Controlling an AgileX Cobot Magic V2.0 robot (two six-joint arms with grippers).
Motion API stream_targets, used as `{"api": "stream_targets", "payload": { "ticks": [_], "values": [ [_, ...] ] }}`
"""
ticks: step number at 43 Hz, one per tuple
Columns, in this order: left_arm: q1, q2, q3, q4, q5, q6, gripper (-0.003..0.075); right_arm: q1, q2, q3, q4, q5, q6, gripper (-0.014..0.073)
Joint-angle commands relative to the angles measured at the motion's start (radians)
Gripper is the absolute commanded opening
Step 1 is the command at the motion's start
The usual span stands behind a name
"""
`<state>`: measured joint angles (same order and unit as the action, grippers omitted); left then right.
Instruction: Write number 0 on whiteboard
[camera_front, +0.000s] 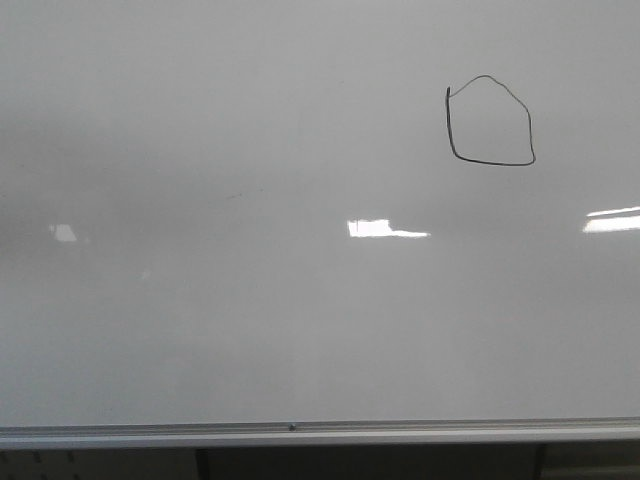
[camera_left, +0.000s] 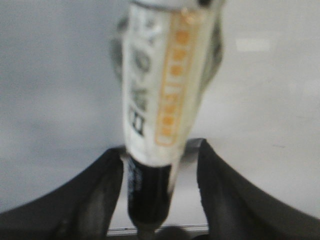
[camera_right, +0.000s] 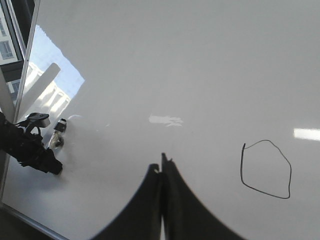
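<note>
The whiteboard fills the front view; neither gripper shows there. The number 0, a thin black lopsided loop with a peaked top, sits at its upper right. It also shows in the right wrist view, to the right of my right gripper, which is shut and empty above the board. My left gripper holds a white marker with an orange label, its black end between the fingers, over the whiteboard. The marker's tip is out of view.
The silver frame edge runs along the board's near side. Bright light reflections lie on the board. In the right wrist view the dark left arm is at the board's left edge, near a window.
</note>
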<state>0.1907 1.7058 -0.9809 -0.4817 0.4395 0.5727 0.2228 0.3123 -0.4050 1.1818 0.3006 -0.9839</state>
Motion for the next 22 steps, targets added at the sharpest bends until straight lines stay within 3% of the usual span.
{"api": "stream_targets", "payload": {
  "ticks": [1,8,22],
  "values": [
    [-0.010,-0.020,-0.031,-0.023,-0.125,-0.002,0.0496,-0.005,0.006,-0.026,0.028,-0.026,-0.012,-0.0069],
    [-0.010,-0.030,-0.031,-0.020,-0.121,-0.002,0.0654,-0.005,0.006,-0.026,0.028,-0.026,-0.012,-0.0069],
    [0.002,-0.267,-0.031,0.077,0.023,-0.002,0.0659,-0.005,0.006,-0.026,0.028,-0.019,-0.012,-0.0069]
  ]
}}
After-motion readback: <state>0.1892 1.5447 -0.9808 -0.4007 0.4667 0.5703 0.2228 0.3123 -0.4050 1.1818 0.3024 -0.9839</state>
